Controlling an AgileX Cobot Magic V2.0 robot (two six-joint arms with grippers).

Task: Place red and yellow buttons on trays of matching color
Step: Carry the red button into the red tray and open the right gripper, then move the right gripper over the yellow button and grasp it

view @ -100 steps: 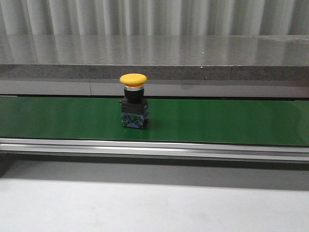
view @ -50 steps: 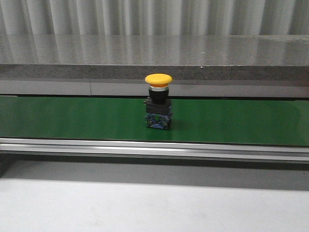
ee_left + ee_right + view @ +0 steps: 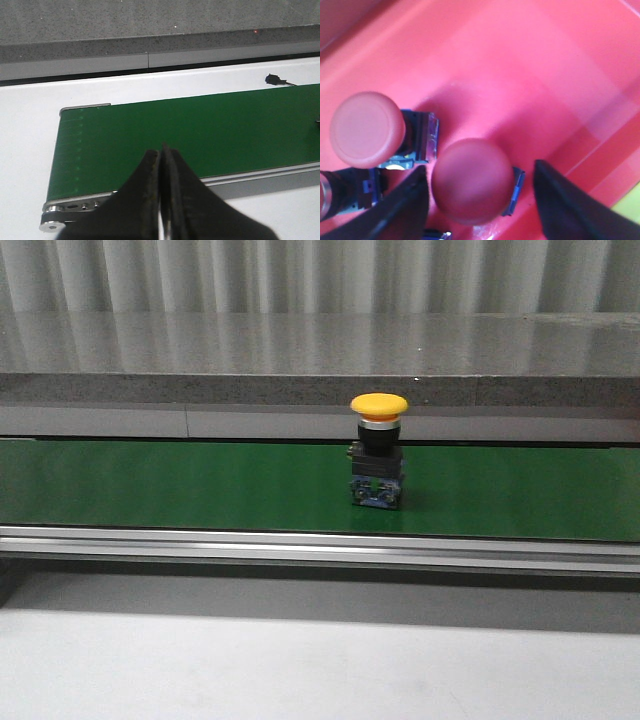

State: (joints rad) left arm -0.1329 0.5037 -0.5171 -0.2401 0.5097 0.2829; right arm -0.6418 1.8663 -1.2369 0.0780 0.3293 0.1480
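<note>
1. The yellow button (image 3: 378,448) has ridden the green belt (image 3: 150,485) rightward over the last second, upright, now right of centre.
2. The left gripper (image 3: 161,165) hangs over the belt's end, fingers pressed together, empty.
3. The right gripper (image 3: 480,187), fingers apart, straddles a red button (image 3: 471,181) in the red tray (image 3: 520,75); release looks done.
4. The yellow one needs catching next.

Third button (image 3: 330,197) cut off at edge, colour n/a.
</note>
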